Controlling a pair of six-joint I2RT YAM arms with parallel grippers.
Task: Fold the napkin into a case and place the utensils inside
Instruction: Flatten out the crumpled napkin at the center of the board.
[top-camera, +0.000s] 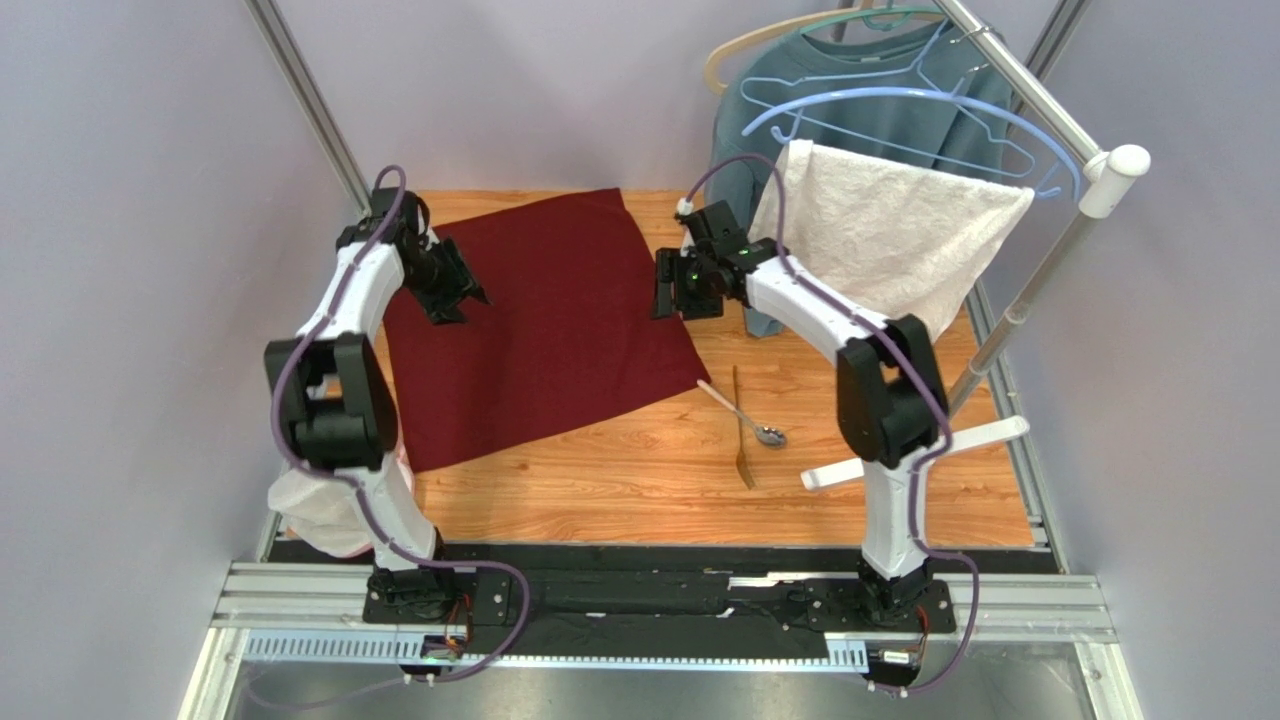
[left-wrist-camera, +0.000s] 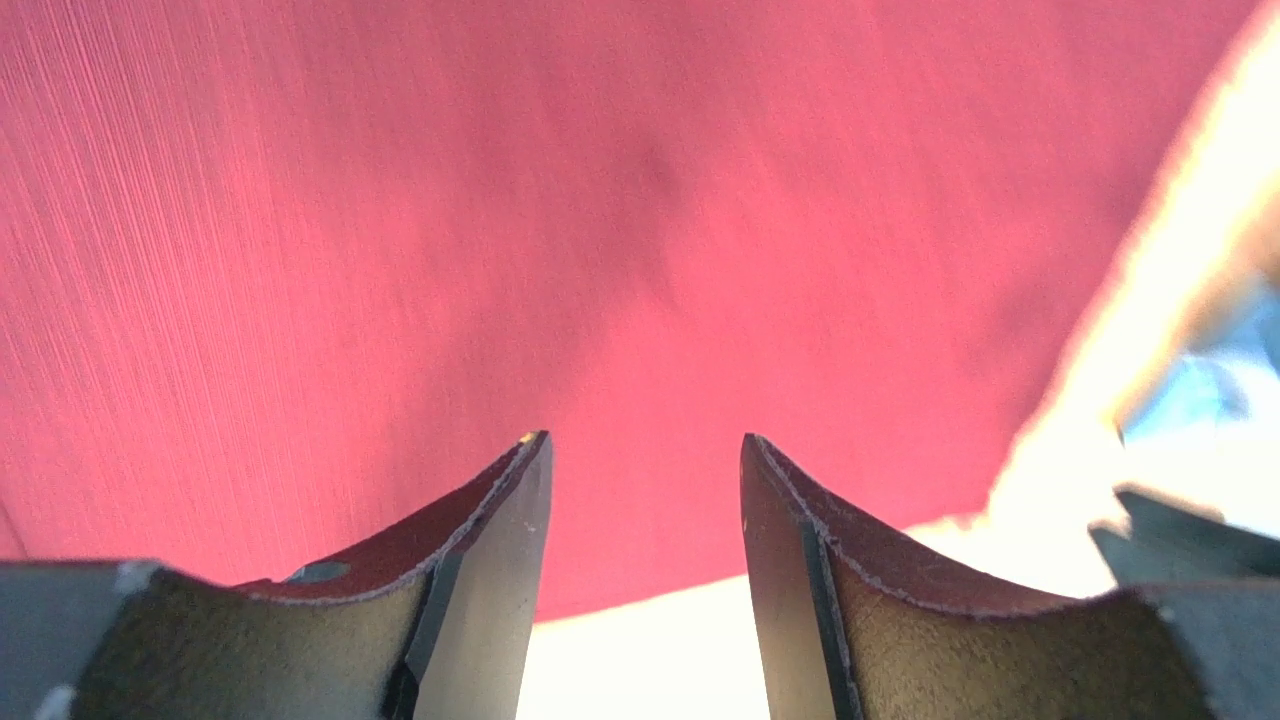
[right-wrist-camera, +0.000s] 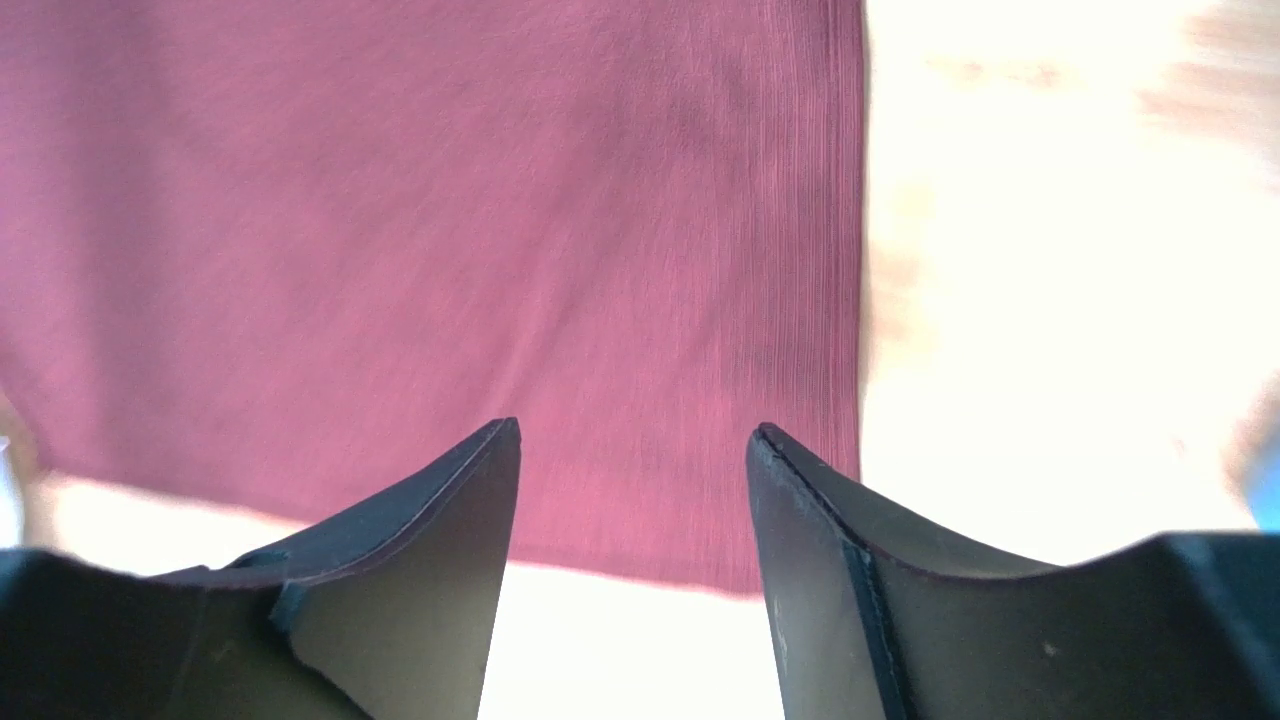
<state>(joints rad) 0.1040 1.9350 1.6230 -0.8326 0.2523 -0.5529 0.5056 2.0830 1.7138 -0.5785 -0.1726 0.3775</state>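
Observation:
The maroon napkin (top-camera: 541, 323) lies spread flat on the wooden table, unfolded, and fills most of both wrist views (left-wrist-camera: 601, 225) (right-wrist-camera: 451, 225). My left gripper (top-camera: 451, 293) hangs over its left edge, open and empty (left-wrist-camera: 643, 443). Over the cloth's right edge near the back corner is my right gripper (top-camera: 672, 288), open with nothing between its fingers (right-wrist-camera: 631, 435). The utensils lie on bare wood to the right of the napkin: a silver spoon (top-camera: 744, 416) crossing a golden-brown fork-like piece (top-camera: 741, 435).
A white textured towel (top-camera: 894, 240) and a grey-blue sweatshirt (top-camera: 842, 105) hang from a rack with hangers at the back right, close behind the right arm. A white bar (top-camera: 917, 453) lies at the right. White cloth (top-camera: 308, 510) sits by the left arm's base.

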